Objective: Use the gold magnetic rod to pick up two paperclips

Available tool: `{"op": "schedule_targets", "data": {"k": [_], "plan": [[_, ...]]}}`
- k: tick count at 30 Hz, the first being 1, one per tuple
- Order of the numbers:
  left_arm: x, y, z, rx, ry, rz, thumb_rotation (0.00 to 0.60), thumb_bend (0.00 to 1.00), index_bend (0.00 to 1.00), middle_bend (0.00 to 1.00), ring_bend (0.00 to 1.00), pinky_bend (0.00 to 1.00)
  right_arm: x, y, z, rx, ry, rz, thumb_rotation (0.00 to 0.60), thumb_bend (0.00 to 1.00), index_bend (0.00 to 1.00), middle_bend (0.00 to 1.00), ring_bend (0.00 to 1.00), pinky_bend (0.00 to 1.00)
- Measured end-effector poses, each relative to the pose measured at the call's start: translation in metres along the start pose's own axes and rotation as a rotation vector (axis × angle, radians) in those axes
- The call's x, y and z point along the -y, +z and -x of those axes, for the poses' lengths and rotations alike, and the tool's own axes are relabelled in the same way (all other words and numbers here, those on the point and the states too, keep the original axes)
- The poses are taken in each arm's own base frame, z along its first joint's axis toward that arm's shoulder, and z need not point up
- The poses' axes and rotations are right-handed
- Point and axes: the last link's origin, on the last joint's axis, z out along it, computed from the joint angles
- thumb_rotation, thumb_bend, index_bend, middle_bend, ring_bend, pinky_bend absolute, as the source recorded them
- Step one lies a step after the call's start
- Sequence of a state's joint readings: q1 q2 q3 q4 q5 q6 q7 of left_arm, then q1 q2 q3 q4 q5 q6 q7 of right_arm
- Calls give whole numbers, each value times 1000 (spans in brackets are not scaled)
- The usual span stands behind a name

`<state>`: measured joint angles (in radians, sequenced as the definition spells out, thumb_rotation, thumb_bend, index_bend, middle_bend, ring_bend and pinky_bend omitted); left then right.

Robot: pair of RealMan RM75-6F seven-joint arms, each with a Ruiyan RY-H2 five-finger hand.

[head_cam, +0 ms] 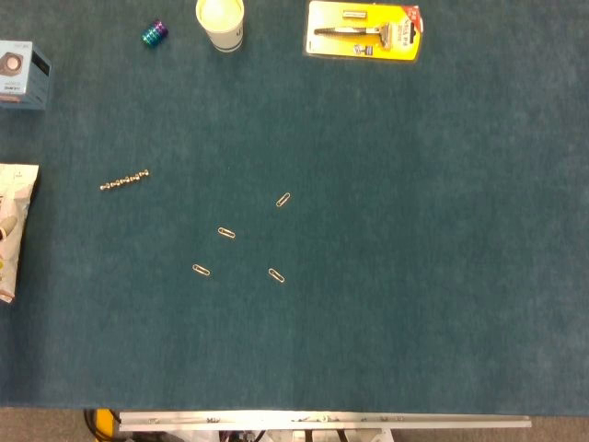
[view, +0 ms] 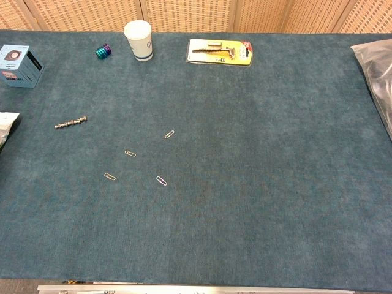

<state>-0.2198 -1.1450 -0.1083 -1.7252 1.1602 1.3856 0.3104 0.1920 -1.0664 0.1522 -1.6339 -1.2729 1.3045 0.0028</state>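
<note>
Neither hand shows in the head view or the chest view, so how far the fingers are spread, and whether they hold or touch anything, cannot be told; the gold magnetic rod [head_cam: 124, 180] lies flat on the blue surface [head_cam: 414, 276] toward the left, touched by nothing; four paperclips lie scattered to its lower right, apart from it and from each other: one paperclip [head_cam: 283, 200] furthest up, a second paperclip [head_cam: 226, 232] below it to the left, a third paperclip [head_cam: 201, 270] and a fourth paperclip [head_cam: 276, 275] nearest the front edge; along the far edge stand a paper cup [head_cam: 221, 23] and a yellow blister pack [head_cam: 364, 30].
</note>
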Motion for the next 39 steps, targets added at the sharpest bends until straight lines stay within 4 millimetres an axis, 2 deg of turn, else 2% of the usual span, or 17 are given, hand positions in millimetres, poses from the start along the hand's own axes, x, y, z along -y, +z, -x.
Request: {"op": "schedule_targets", "data": {"k": [8, 14, 20, 27, 39], "plan": [[-2, 1, 3, 7, -11, 9, 600, 95, 410, 0, 0, 0, 2, 2, -1, -1, -6, -6, 600, 0, 358, 323, 288, 498], [-11, 6, 9, 44, -25, 23, 600, 95, 428, 0, 0, 0, 5, 11, -5, -13, -21, -20, 600, 0, 358, 323, 288, 498], [-29, 21, 18, 89, -29, 32, 600, 95, 512, 0, 0, 0, 7, 20, -4, -9, -40, -26, 600, 0, 358, 323, 288, 498], [-39, 36, 23, 105, -18, 53, 600, 94, 631, 0, 0, 0, 13, 26, -3, -6, -55, -37, 600, 0, 358, 323, 288, 498], [-52, 56, 30, 168, -10, 80, 600, 95, 552, 0, 0, 0, 17, 36, -9, -21, -88, -42, 600, 0, 358, 323, 288, 498]]}}
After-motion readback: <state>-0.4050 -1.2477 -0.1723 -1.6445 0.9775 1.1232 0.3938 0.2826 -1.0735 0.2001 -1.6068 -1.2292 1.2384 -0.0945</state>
